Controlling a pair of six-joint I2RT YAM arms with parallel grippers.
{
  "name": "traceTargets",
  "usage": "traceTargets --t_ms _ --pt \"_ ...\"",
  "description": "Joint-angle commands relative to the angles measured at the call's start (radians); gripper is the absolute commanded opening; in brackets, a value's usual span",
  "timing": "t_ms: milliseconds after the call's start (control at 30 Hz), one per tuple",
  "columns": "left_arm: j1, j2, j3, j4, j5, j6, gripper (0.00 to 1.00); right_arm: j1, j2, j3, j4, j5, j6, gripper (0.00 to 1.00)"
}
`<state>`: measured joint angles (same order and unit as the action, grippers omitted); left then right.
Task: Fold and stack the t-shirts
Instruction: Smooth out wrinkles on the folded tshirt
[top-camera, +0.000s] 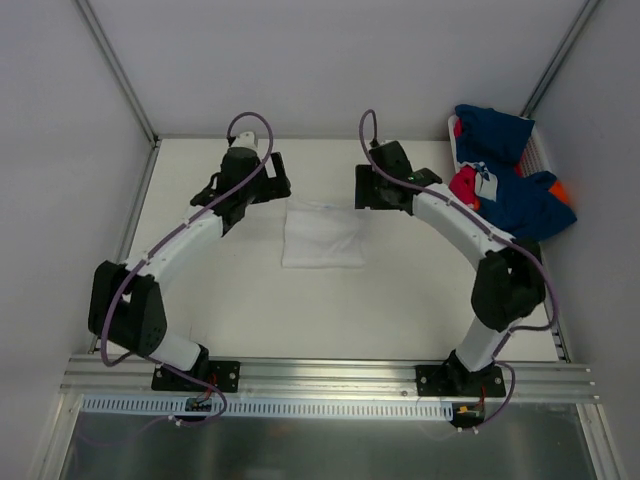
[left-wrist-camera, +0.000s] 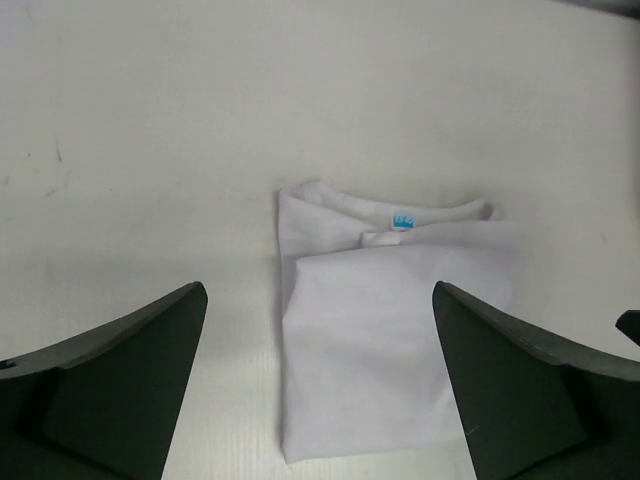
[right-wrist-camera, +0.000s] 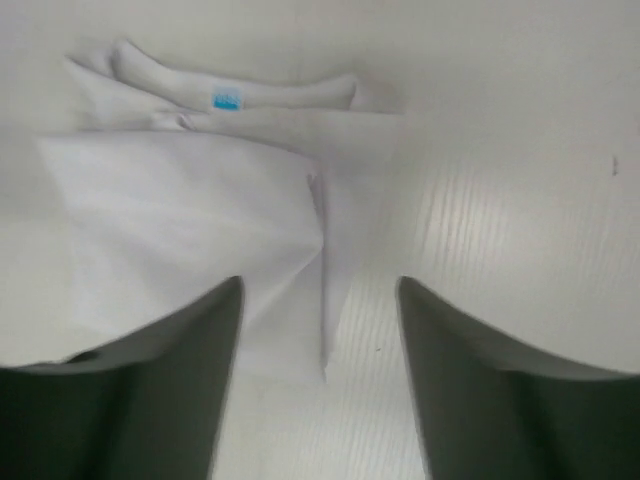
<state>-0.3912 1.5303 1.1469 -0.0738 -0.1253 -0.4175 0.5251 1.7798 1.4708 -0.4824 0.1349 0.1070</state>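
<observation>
A white t-shirt (top-camera: 322, 238) lies folded into a rough square on the table between the two arms. In the left wrist view the white t-shirt (left-wrist-camera: 390, 330) shows its small blue neck label (left-wrist-camera: 402, 221) at its far edge. My left gripper (left-wrist-camera: 318, 292) is open and empty above the shirt's far left corner; in the top view it (top-camera: 272, 188) is at the shirt's far left. My right gripper (right-wrist-camera: 319, 285) is open and empty over the shirt's (right-wrist-camera: 180, 210) right edge; from above it (top-camera: 372, 190) is at the far right corner.
A heap of navy blue t-shirts (top-camera: 500, 135), with a pinkish-red one (top-camera: 463, 186) and some orange (top-camera: 560, 188) showing, lies in a white basket (top-camera: 541, 150) at the back right. Frame posts and white walls stand around the table.
</observation>
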Motion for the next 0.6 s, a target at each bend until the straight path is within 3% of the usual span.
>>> traceTargets --t_ms 0,167,333,433,567 --pt "0.005 -0.087 -0.042 -0.066 -0.004 0.016 0.99 0.003 -0.186 -0.032 -0.045 0.028 -0.027 0.84" --pt "0.008 -0.041 -0.147 -0.025 0.223 -0.059 0.99 -0.004 -0.26 -0.213 0.034 -0.066 0.017 0.88" --pt "0.046 -0.03 -0.326 0.253 0.55 -0.139 0.99 -0.072 -0.283 -0.452 0.32 -0.412 0.141 0.88" --pt "0.057 -0.029 -0.358 0.298 0.547 -0.135 0.99 -0.1 -0.272 -0.54 0.459 -0.526 0.223 0.88" --pt "0.08 -0.019 -0.371 0.299 0.547 -0.122 0.99 -0.102 -0.26 -0.575 0.475 -0.505 0.232 0.88"
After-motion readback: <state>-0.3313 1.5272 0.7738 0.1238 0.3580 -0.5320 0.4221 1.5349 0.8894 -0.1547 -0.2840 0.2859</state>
